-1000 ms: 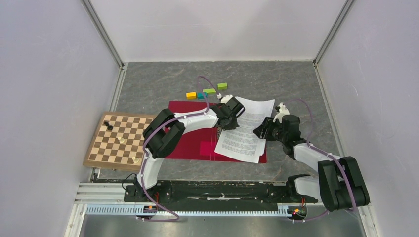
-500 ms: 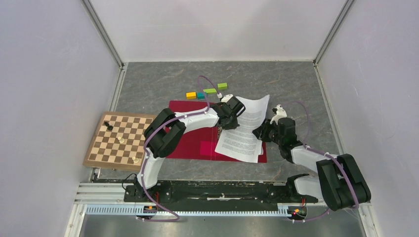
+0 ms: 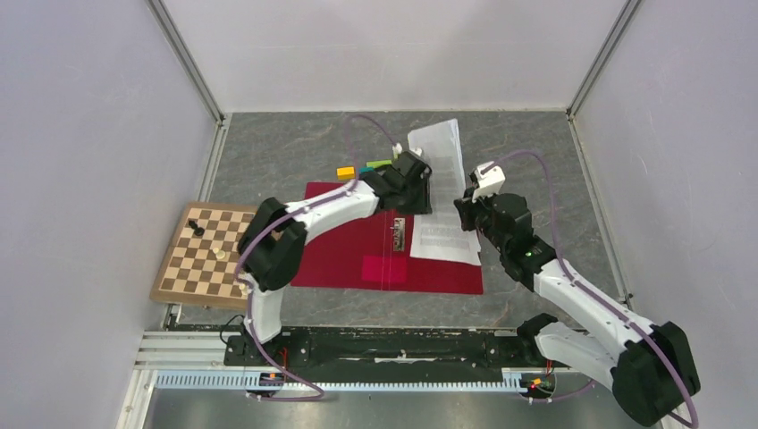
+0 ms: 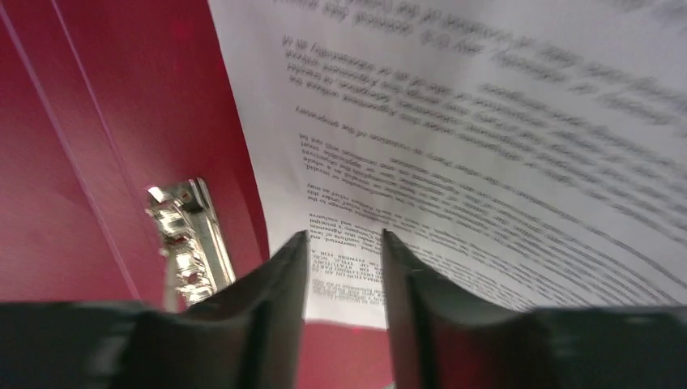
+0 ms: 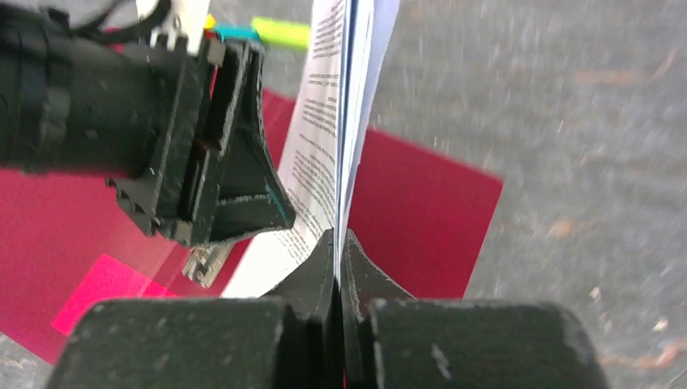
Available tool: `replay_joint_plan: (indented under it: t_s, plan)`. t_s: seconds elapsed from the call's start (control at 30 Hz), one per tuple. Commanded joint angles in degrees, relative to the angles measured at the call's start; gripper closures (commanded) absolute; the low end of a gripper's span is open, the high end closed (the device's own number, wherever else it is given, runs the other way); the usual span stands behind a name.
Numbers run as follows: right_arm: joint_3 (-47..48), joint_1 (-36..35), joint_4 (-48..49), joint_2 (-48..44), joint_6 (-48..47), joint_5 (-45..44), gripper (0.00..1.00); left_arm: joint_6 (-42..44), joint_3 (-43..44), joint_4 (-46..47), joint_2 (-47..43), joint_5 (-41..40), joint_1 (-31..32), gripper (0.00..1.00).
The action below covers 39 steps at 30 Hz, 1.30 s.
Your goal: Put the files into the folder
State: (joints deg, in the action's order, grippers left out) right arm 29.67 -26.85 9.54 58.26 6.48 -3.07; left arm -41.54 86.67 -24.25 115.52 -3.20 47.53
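The folder (image 3: pixel 349 259) lies open and flat on the table, crimson inside, with its metal clip (image 4: pixel 186 235) and a pink label (image 5: pixel 105 292) showing. The files (image 3: pixel 442 170), white printed sheets, stand tilted up on edge over the folder's right half. My right gripper (image 5: pixel 339 243) is shut on their near edge, at the sheets' right side in the top view (image 3: pixel 467 214). My left gripper (image 4: pixel 342 243) is open just left of the sheets (image 4: pixel 486 121). Printed text shows through the gap, and nothing is pinched between its fingers (image 5: pixel 243 154).
A wooden chessboard (image 3: pixel 219 255) with a few pieces lies at the left by the wall. Yellow, teal and green blocks (image 3: pixel 346 172) sit just behind the folder. Grey enclosure walls stand on three sides.
My right gripper shut on the files' edge and raised them from lying flat to standing on edge. My left gripper opened, let go of the sheets and moved toward the back.
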Motion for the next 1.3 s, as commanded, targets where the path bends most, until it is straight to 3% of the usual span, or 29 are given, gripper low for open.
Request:
replay_joint_plan:
  t_s: [0.0, 0.23, 0.4, 0.6, 0.73, 0.9, 1.07, 1.27]
  plan:
    - [8.12, -2.84, -3.25, -3.98, -9.13, -3.77, 1.0, 11.52, 2.79, 6.86, -14.9, 6.46, -4.33, 0.48]
    - [20.77, -6.84, -9.45, -5.19, -15.4, -1.99, 1.0, 19.52, -4.22, 15.5, -31.65, 14.57, -12.19, 0.3]
    - [28.95, -7.0, -14.62, -5.41, -16.63, 5.3, 1.0, 25.54, -11.94, 23.87, -40.29, 23.56, -19.59, 0.19]
    - [35.52, -7.07, -15.52, -6.89, -15.58, 15.65, 1.0, 28.64, -19.48, 36.63, -47.03, 38.76, -26.6, 0.15]
    - [39.57, -7.07, -15.63, -7.67, -14.36, 22.5, 1.0, 23.68, -21.19, 46.13, -48.79, 52.0, -31.43, 0.14]
    - [43.13, -7.07, -14.63, -8.31, -12.28, 28.19, 1.0, 12.16, -21.28, 61.57, -48.58, 62.0, -35.57, 0.14]
    - [43.02, -7.03, -12.29, -8.63, -9.98, 31.94, 1.0, -1.58, -19.72, 77.0, -46.35, 68.47, -36.1, 0.14]
    - [42.73, -7.09, -9.98, -7.84, -8.02, 33.04, 1.0, -19.95, -17.88, 98.26, -42.13, 70.56, -35.75, 0.14]
